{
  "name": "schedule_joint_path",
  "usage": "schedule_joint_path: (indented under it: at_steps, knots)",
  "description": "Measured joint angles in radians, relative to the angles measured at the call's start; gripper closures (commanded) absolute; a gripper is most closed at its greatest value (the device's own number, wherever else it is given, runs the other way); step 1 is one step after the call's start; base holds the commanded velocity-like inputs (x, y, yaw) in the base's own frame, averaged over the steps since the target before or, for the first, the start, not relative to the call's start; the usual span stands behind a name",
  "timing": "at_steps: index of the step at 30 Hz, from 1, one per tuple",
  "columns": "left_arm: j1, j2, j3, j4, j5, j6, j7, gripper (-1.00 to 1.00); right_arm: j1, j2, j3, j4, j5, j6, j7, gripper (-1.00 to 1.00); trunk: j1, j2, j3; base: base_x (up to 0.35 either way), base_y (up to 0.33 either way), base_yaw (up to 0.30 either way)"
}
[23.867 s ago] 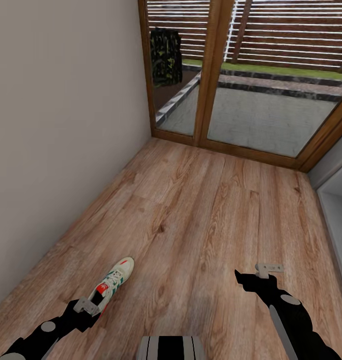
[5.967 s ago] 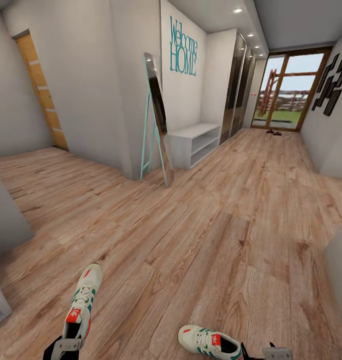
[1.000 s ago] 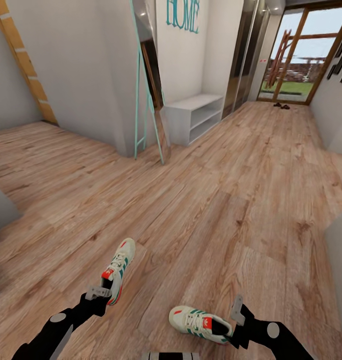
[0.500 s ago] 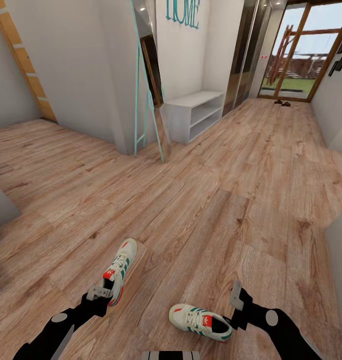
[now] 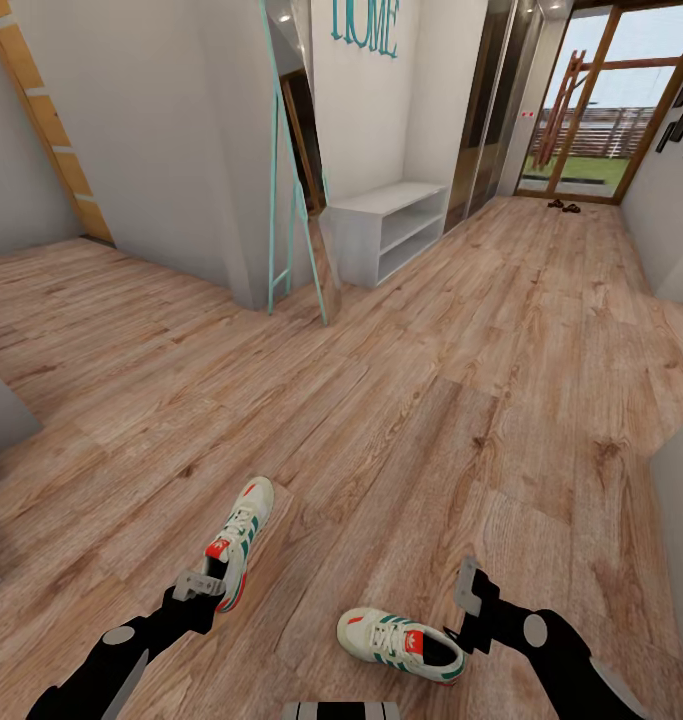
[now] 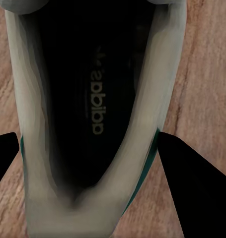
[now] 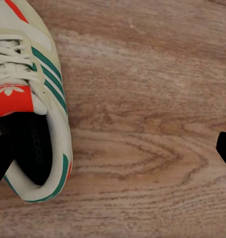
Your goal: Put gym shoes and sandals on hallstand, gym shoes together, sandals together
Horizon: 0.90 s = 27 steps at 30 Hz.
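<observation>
Cream sneakers at both grippers, sandals well down the corridor.

Head view: the left gripper (image 5: 203, 587) sits at the heel of the left shoe (image 5: 239, 537), which points away from it; the right gripper (image 5: 468, 610) stands just beside the heel of the right shoe (image 5: 398, 642), which lies crosswise on the floor (image 5: 461, 420). 2 dark sandals (image 5: 563, 207) lie well beyond both, by the glass door (image 5: 591, 110); the white bench (image 5: 386, 232) is the rack. Left wrist view: dark fingers (image 6: 189, 173) flank the shoe's collar, touching or nearly so; I cannot tell whether it is gripped. Right wrist view: fingers spread wide, 1 overlapping the shoe's (image 7: 36, 111) heel, the other well off over bare planks, holding nothing. Judgement: this is the carrying or re-grasp step for the sneakers; next, the right gripper needs to straddle that heel and close.
</observation>
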Motion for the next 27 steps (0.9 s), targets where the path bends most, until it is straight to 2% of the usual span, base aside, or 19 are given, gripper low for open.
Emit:
schedule_joint_path:
  at_steps: [4, 11, 27]
  knots:
    - [0.000, 0.000, 0.000, 0.000, 0.000, 0.000, 0.000, 1.00, 0.000, 0.000, 0.000, 0.002, 0.000, 0.000, 0.000, -1.00, 0.000, 0.000, 0.000, 0.000, 0.000, 0.000]
    - [0.000, 0.000, 0.001, 0.000, 0.000, 0.001, 0.000, 1.00, 0.000, 0.000, -0.003, 0.005, -0.002, -0.001, 0.001, -1.00, 0.003, -0.002, -0.027, 0.000, 0.000, 0.000]
    - [0.000, 0.001, 0.001, 0.000, -0.001, 0.000, 0.000, 1.00, 0.000, -0.001, -0.008, 0.025, -0.003, -0.003, 0.002, -1.00, 0.010, -0.005, -0.108, 0.000, 0.000, 0.000]
